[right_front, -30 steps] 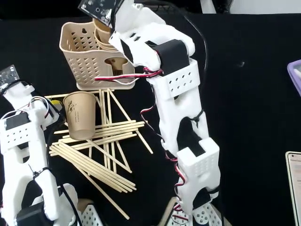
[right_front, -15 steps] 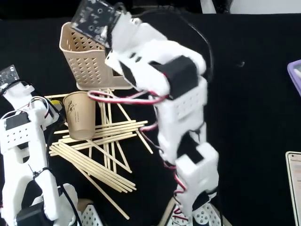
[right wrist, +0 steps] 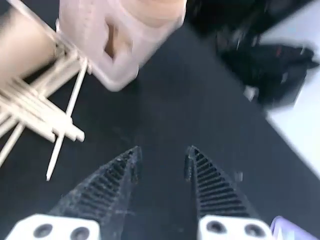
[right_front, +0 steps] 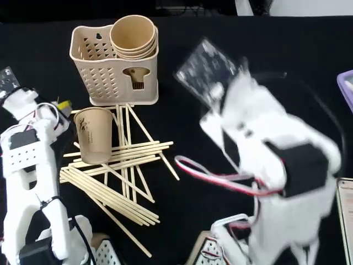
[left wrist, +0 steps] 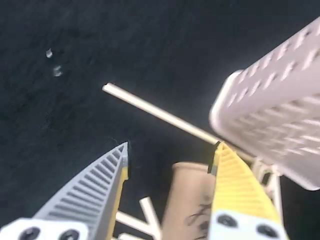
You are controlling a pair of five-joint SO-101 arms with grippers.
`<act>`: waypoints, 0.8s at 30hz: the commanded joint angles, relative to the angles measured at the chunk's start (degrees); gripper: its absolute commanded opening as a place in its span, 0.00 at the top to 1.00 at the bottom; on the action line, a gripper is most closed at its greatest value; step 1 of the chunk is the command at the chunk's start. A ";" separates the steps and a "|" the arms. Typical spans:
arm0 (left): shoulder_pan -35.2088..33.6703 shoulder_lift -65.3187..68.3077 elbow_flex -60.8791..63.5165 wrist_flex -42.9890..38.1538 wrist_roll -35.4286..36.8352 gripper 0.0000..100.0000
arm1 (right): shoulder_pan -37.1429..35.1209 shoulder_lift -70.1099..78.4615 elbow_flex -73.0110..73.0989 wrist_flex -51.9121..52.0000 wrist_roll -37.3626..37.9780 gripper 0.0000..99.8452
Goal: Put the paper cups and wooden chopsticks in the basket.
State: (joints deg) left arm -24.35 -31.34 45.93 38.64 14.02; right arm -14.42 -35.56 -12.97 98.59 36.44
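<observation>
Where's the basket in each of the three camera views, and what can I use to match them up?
High view: the basket sits at the table's upper left, stacked cups inside.
Left wrist view: its perforated wall is just beyond the open left gripper, next to the loose paper cup.
Right wrist view: it lies well ahead of the right gripper, beside the chopsticks.
Shared landmark: the loose paper cup on the chopsticks.
</observation>
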 commanded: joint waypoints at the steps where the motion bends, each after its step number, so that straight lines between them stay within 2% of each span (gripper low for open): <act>1: 5.23 3.08 0.66 -5.71 3.60 0.73 | 6.77 -18.42 25.71 -8.00 0.00 0.84; 8: 6.99 14.24 -3.91 -4.48 3.43 0.73 | 12.22 -39.60 52.97 -18.81 0.09 0.84; 11: 6.99 14.95 -6.99 3.25 2.20 0.73 | 12.31 -43.82 57.98 -19.87 0.09 0.84; 17: 7.16 12.13 -13.93 18.90 -6.15 0.73 | 12.31 -44.44 61.14 -20.13 -0.26 0.84; 24: 9.19 5.36 -16.22 29.98 -18.99 0.73 | 12.13 -44.97 65.54 -20.22 -0.35 0.84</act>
State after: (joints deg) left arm -17.32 -20.70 33.54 64.22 1.71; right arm -2.99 -79.43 51.38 79.78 36.44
